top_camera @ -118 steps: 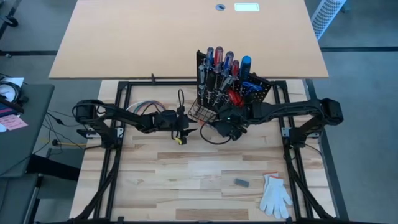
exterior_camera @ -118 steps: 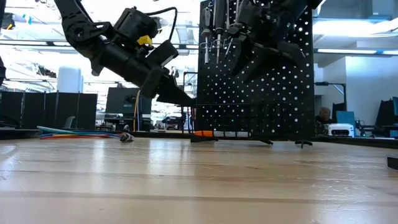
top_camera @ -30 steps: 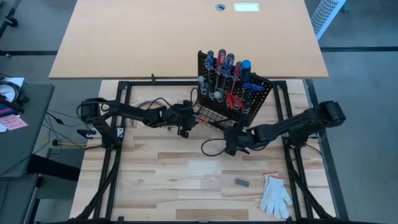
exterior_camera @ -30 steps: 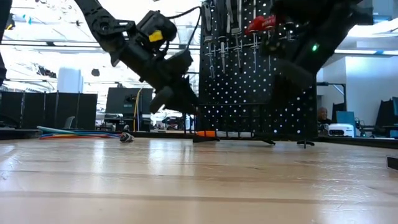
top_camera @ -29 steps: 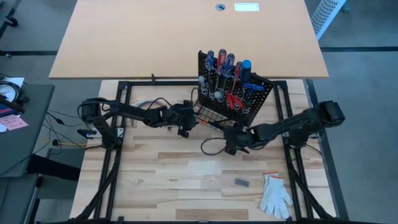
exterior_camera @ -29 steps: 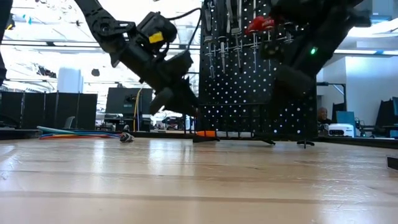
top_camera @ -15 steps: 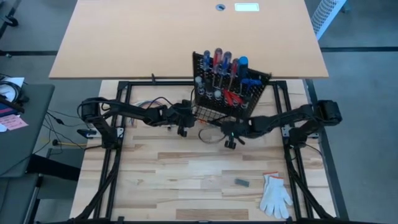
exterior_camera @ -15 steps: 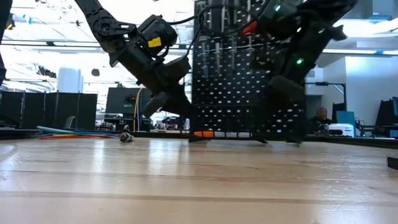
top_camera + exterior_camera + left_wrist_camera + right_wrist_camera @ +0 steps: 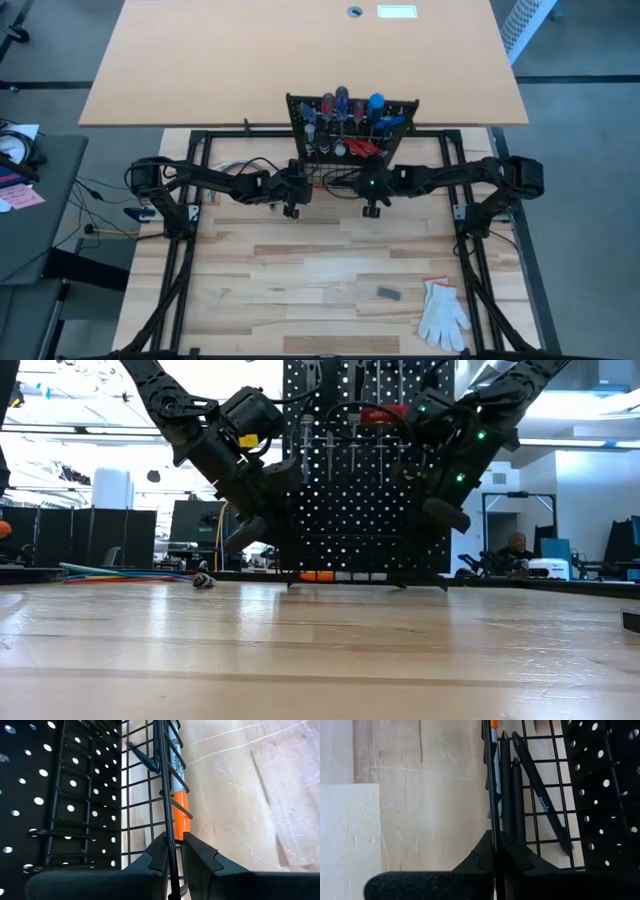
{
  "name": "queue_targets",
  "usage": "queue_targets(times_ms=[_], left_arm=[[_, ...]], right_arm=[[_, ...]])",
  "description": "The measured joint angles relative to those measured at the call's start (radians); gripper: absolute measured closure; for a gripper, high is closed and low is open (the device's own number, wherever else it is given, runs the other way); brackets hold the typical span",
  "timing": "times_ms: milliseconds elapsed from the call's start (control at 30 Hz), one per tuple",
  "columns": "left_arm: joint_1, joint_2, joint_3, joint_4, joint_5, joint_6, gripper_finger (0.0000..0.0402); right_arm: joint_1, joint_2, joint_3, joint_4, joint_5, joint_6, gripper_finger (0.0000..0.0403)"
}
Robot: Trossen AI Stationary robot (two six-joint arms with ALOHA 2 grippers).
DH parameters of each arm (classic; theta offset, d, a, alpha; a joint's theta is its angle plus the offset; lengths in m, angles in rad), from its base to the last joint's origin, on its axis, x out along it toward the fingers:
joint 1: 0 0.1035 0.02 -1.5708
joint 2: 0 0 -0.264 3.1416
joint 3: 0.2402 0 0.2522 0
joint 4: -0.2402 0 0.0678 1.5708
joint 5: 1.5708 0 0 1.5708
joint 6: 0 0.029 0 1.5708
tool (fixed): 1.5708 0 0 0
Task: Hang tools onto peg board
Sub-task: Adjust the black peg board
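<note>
The peg board (image 9: 350,125) stands upright at the far edge of the wooden counter (image 9: 320,270), facing the arms squarely, with its wire basket (image 9: 335,172) at the base. The tools (image 9: 345,105) already hang in a row along its top: screwdrivers with red and blue handles, thin shafts pointing down.

Both arms reach to the basket from either side. The left gripper (image 9: 172,852) has its fingers pressed onto a thin rim wire of the basket near one end, pinching it; an orange-and-grey marker (image 9: 179,795) lies in the basket just beyond. The right gripper (image 9: 496,845) pinches the basket's rim wire in the same way near the other end, with dark pens (image 9: 520,785) lying inside the mesh beside it. In the low view the two arms flank the board symmetrically.

No loose tool is visible on the counter; only a white glove (image 9: 442,312) and a small dark object (image 9: 388,293) lie near the front right, well apart from the board. So the hanging itself looks largely done, and the step in hand seems to be a two-armed positioning of the board by its basket.

The next move probably calls for both arms to act together, since uneven pulls could twist or tip the board and shake tools loose.
</note>
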Motion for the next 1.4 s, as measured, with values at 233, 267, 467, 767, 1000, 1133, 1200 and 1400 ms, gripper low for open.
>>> queue_targets(times_ms=[233, 267, 467, 767, 1000, 1133, 1200, 1400], left_arm=[[0.01, 0.0, 0.01, -0.01, -0.002, 0.0, 0.0363], [0.015, 0.0, 0.018, -0.025, 0.006, -0.003, 0.0363], [0.06, 0.002, 0.078, -0.11, 0.089, -0.019, 0.0363], [0.132, 0.004, 0.099, -0.127, 0.124, -0.001, 0.0364], [0.171, 0.003, 0.101, -0.131, 0.147, -0.005, 0.0364], [0.182, 0.002, 0.101, -0.129, 0.148, -0.02, 0.0364], [0.182, 0.002, 0.101, -0.129, 0.142, -0.029, 0.0364], [0.183, 0.002, 0.098, -0.133, 0.132, -0.056, 0.0339]], right_arm=[[-0.072, -0.001, 0.001, 0.011, -0.097, -0.05, 0.0384], [-0.079, -0.001, 0.001, 0.012, -0.106, -0.053, 0.0384], [-0.109, -0.002, 0.002, 0.017, -0.131, -0.071, 0.0384], [-0.165, -0.002, 0.002, 0.07, -0.156, -0.11, 0.0384], [-0.213, -0.001, 0.002, 0.121, -0.203, -0.126, 0.0384], [-0.226, 0.0, 0.002, 0.131, -0.205, -0.14, 0.0378], [-0.227, -0.001, 0.002, 0.141, -0.197, -0.164, 0.0365], [-0.228, -0.004, 0.004, 0.161, -0.18, -0.176, 0.0292]])
